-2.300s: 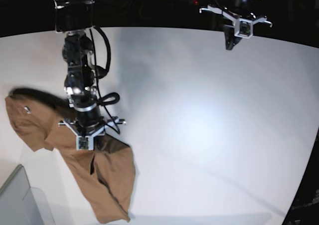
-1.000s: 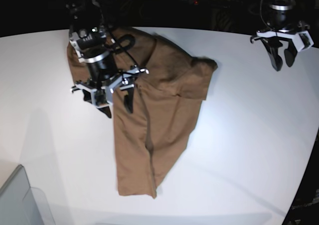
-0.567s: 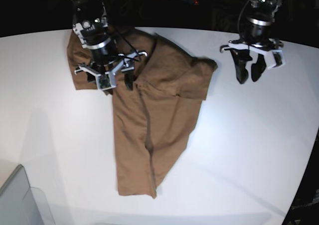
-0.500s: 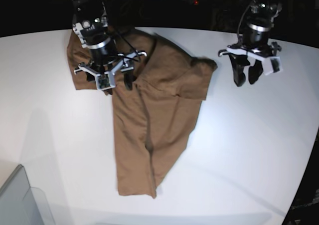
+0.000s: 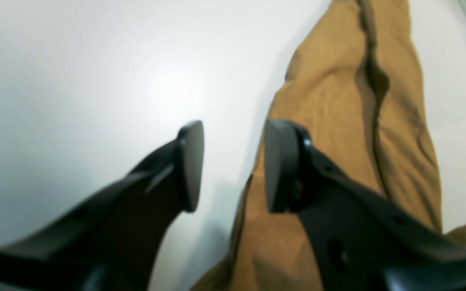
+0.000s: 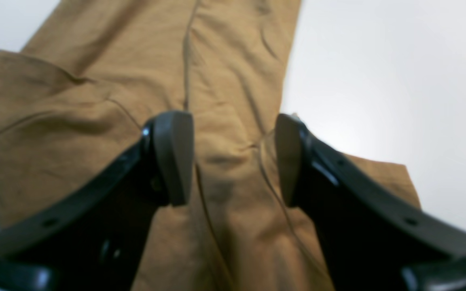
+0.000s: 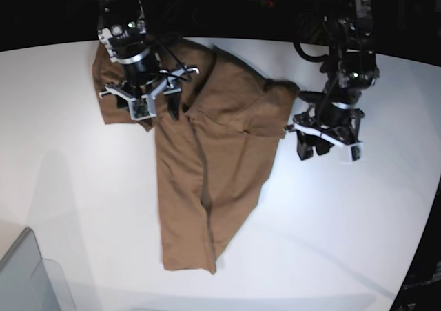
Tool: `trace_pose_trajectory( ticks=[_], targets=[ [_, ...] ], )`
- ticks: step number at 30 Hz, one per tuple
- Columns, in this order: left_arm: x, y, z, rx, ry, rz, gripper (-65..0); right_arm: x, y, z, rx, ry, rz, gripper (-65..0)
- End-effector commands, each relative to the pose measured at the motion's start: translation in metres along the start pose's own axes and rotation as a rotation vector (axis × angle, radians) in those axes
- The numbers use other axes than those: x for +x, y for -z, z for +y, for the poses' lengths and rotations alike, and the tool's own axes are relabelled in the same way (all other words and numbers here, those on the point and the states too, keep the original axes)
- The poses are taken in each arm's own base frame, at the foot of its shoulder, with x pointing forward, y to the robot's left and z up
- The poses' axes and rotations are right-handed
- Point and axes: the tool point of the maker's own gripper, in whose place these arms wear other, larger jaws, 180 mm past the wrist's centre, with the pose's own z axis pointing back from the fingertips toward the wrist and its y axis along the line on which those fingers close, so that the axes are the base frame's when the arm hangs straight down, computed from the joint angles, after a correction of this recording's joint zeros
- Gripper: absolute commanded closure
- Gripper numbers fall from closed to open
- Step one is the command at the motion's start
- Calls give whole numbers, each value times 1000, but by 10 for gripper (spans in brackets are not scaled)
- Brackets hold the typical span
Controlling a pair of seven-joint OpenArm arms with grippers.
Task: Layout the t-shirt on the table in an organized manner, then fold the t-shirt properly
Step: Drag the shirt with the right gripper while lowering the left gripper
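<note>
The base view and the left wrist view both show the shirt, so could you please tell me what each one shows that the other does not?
Only the base view shows the whole t-shirt bunched and half-folded on the table, the right hand open above its upper part, and the grey bin at the corner.

Only the left wrist view shows, close up, that the left hand is open and empty, one fingertip over bare table, the other over the cloth edge.

Both show the brown shirt, the white table and the left hand beside the shirt's edge.

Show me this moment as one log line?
t-shirt: bunched, unfolded | left gripper: open, beside edge | right gripper: open, above shirt
</note>
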Motion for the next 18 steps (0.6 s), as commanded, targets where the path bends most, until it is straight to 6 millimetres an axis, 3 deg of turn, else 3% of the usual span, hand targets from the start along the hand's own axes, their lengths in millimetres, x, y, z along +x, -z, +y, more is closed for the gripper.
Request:
trace_pose_trajectory(
  ticks=[1, 4, 8, 11, 14, 18],
  targets=[
    [16, 6, -13, -35, 6, -49, -243, 14, 0, 1, 6, 2, -49, -329],
    [12, 26, -27, -67, 17, -16, -243, 14, 0, 1, 6, 2, -49, -331],
    [-5, 55, -31, -70, 19, 57, -243, 18, 2, 4, 12, 1, -60, -332],
    [-19, 68, -27, -58, 19, 110, -242, 29, 9, 2, 9, -3, -87, -333],
    [-32, 77, -20, -40, 13, 155, -238, 39, 23, 14, 45, -22, -107, -333],
    [-44, 82, -10, -17, 7, 180, -216, 34, 44, 27, 84, -48, -84, -333]
  ],
)
